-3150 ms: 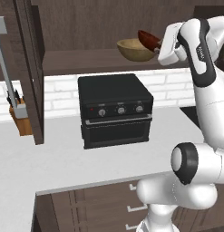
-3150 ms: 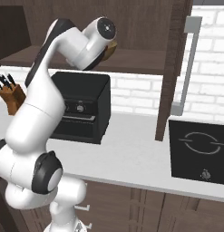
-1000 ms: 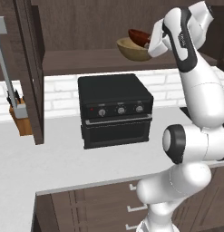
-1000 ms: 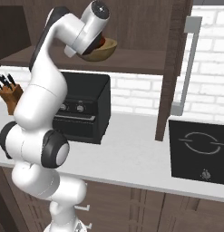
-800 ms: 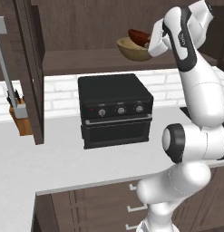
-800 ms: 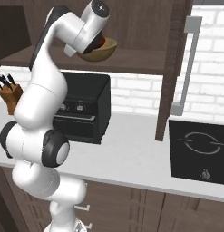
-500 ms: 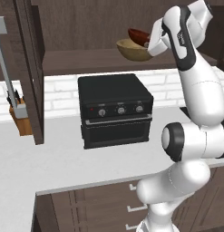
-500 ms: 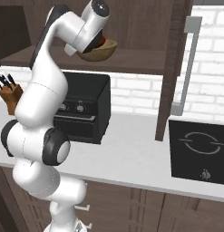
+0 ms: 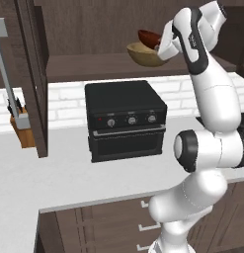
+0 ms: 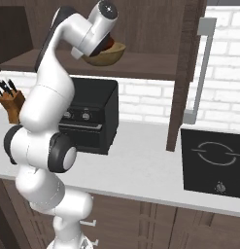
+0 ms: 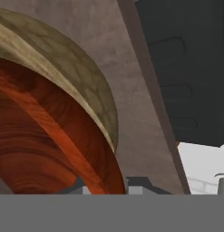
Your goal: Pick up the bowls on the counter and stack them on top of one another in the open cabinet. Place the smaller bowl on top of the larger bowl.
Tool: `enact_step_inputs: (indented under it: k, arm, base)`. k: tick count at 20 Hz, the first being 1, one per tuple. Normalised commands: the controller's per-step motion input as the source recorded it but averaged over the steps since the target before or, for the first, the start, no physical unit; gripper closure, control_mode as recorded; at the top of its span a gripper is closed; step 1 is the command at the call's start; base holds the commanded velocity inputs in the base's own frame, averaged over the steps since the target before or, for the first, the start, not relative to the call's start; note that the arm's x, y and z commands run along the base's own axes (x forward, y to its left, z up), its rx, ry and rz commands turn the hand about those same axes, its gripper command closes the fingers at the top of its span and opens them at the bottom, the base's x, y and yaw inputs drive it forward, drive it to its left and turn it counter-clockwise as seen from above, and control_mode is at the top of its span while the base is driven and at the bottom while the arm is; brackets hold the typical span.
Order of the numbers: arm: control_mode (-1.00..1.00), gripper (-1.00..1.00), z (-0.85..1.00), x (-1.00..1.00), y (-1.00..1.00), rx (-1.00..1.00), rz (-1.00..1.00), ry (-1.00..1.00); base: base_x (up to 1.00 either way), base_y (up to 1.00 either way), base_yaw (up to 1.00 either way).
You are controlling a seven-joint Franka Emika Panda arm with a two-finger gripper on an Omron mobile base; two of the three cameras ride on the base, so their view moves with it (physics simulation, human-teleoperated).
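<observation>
End effector (image 9: 162,47) clamped on red bowl (image 9: 149,36), over tan bowl (image 9: 143,54) on cabinet shelf (image 9: 89,64).

open shelf (image 9: 84,66) left of bowls (image 9: 143,53)

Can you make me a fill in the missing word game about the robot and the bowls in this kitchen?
1. The dark red bowl is held over the tan ____ bowl.
2. The tan bowl is up on the cabinet ____.
3. Below the shelf, a black ____ stands on the counter.
4. The gripper is ____ on the red bowl's rim.

Missing words: wooden; shelf; oven; shut
</observation>
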Motion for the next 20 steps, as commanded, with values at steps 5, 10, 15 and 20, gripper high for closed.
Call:
enact_step_inputs:
  k: [5,10,15,20]
  arm:
    - [-1.0,1.0,0.0,0.42,0.0,0.0,-0.06,0.0]
    - [-1.0,1.0,-0.09,0.12,0.0,0.0,-0.06,0.0]
    - [-1.0,1.0,-0.13,0.0,0.0,0.0,-0.01,0.0]
    - [-1.0,1.0,-0.13,0.0,0.0,0.0,0.0,0.01]
  base:
    - [0.0,0.0,0.0]
    - [0.0,0.0,0.0]
    - [0.0,0.0,0.0]
    - [0.0,0.0,0.0]
